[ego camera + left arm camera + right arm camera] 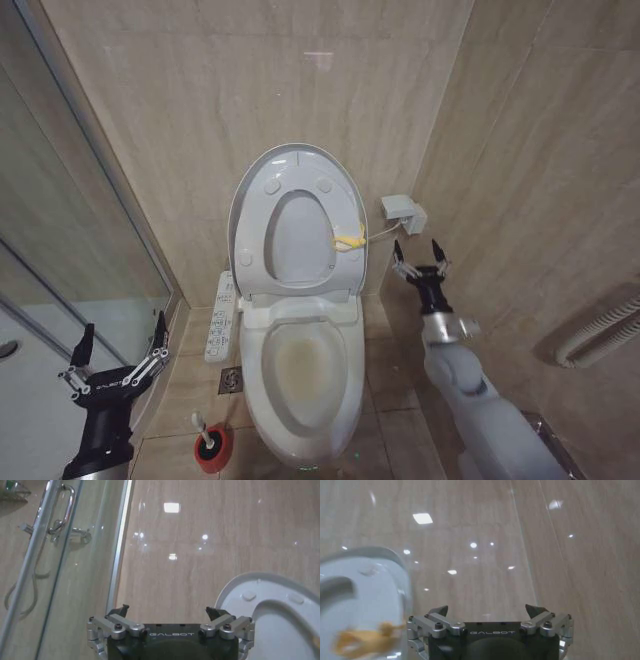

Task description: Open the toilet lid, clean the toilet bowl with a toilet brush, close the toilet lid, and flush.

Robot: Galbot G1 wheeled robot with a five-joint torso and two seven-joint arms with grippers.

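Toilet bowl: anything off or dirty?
Yes: a brownish-yellow stain sits inside the toilet bowl. The toilet lid stands raised against the wall; the toilet brush rests in its red holder. Nothing spilled.

Both arms raised, grippers empty.
Left gripper (120, 345) fingers spread; right gripper (421, 255) at about the same height, fingers likewise spread.
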